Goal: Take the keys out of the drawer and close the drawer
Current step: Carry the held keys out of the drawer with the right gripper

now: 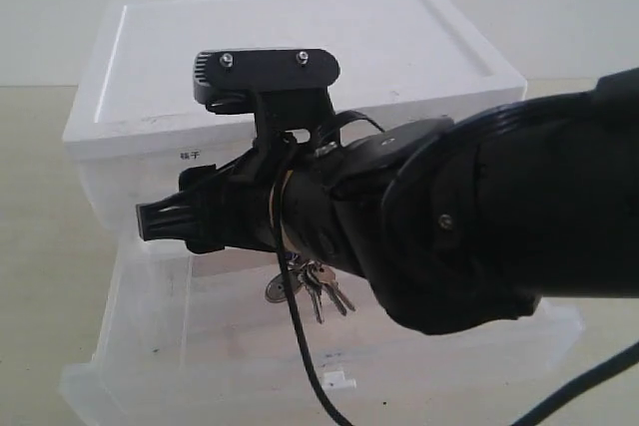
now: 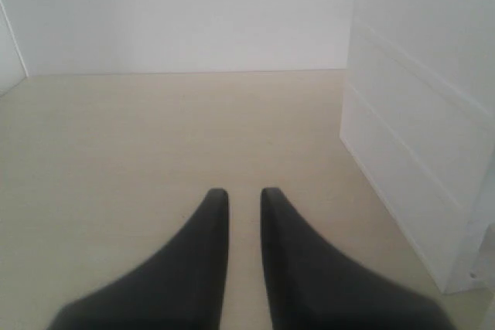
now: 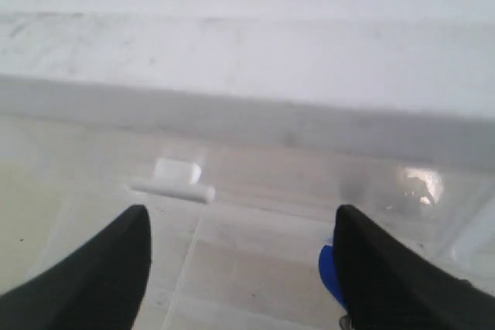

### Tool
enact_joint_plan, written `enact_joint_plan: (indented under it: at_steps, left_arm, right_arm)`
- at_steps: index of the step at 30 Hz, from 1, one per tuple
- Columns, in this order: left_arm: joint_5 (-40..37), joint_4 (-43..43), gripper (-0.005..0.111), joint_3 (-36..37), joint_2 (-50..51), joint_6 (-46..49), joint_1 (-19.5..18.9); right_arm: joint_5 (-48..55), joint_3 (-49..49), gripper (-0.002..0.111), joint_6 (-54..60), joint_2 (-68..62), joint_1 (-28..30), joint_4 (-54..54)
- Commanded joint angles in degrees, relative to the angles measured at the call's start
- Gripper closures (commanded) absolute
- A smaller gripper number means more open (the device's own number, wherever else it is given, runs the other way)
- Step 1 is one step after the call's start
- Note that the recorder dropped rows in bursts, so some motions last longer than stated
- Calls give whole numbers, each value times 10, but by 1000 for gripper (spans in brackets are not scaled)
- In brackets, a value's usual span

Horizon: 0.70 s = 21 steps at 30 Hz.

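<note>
The drawer (image 1: 112,318) stands pulled out of the white cabinet (image 1: 300,37), its small white handle (image 1: 337,381) at the front. The keys (image 1: 312,288) lie inside it, partly hidden under my right arm. My right gripper (image 1: 150,218) hangs over the open drawer. In the right wrist view it (image 3: 240,218) is open wide above the drawer's floor (image 3: 255,268), and the blue tag (image 3: 328,271) peeks out beside one finger (image 3: 387,276). A white handle (image 3: 174,180) shows ahead. My left gripper (image 2: 244,195) hovers over the table with its fingers close together and nothing between them.
The cabinet's side (image 2: 418,129) stands just beside my left gripper, with beige tabletop (image 2: 155,129) ahead of it and a white wall behind. My right arm (image 1: 469,216) and its cable (image 1: 305,356) cross over the drawer.
</note>
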<state>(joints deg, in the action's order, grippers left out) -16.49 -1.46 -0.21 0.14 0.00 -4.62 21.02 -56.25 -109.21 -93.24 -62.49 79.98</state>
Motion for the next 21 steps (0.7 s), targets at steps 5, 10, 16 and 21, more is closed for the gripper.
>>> enact_joint_plan:
  at_steps: [5, 10, 16, 21]
  left_arm:
    - [1, 0, 92, 2, -1, 0, -1]
    - [1, 0, 92, 2, -1, 0, -1]
    - [1, 0, 92, 2, -1, 0, -1]
    - [1, 0, 92, 2, -1, 0, -1]
  right_arm:
    - [24, -5, 47, 13, 5, 3, -21]
    - [71, -5, 47, 226, 5, 3, -219]
    - [138, -5, 47, 306, 5, 3, -289]
    - [58, -5, 47, 314, -26, 15, -316]
